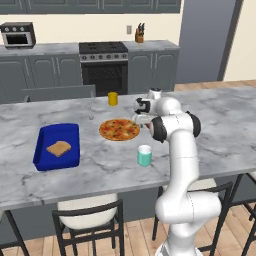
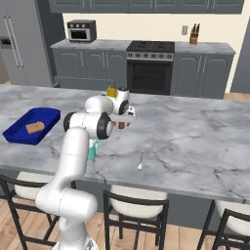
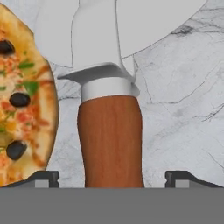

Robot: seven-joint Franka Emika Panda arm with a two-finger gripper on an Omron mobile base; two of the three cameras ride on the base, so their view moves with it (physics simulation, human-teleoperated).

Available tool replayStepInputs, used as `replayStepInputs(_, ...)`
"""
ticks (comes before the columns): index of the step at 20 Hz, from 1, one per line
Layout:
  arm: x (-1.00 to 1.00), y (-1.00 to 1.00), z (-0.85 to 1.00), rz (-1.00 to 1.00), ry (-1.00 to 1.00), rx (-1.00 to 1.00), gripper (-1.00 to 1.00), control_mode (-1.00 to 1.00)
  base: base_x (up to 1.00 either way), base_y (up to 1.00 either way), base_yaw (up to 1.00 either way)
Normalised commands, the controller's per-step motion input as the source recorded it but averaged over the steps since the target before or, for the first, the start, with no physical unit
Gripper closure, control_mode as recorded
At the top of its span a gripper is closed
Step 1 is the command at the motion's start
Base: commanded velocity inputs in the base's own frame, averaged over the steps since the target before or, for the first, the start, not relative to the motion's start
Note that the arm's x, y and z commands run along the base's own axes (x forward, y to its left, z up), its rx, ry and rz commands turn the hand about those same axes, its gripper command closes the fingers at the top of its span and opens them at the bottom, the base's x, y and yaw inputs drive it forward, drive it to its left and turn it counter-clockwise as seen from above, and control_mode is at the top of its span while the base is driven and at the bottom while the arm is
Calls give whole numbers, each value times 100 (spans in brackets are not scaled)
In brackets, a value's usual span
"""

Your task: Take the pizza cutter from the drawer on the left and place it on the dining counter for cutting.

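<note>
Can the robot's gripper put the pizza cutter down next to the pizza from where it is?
No need, it is already down. The gripper is open around the handle of the pizza cutter, which lies on the dining counter, right beside the pizza, and the marble under it looks bare.

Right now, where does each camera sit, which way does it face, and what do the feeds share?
Left base view: behind the arm's left, facing forward-down over the dining counter; arm rises lower right, gripper beside the pizza.
Right base view: behind the arm's right, same counter; arm rises lower left, a spoon nearby.
Hand view: looks along the gripper at the pizza cutter between its fingertips.
Shared: both base views show the blue tray, teal cup and stove.
</note>
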Motion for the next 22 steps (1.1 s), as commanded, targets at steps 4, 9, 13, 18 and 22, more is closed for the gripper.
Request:
replayStepInputs(4,-2,-4,48,0,0,0,-100,-100,0,0,0)
replayStepInputs(9,-32,0,74,0,-2,0,-100,-100,0,0,0)
replayStepInputs(13,-58,0,54,0,-1,0,-100,-100,0,0,0)
replayStepInputs(18,-95,0,42,0,-3,0,-100,-100,0,0,0)
replayStepInputs(22,-100,0,35,0,-6,0,-100,-100,0,0,0)
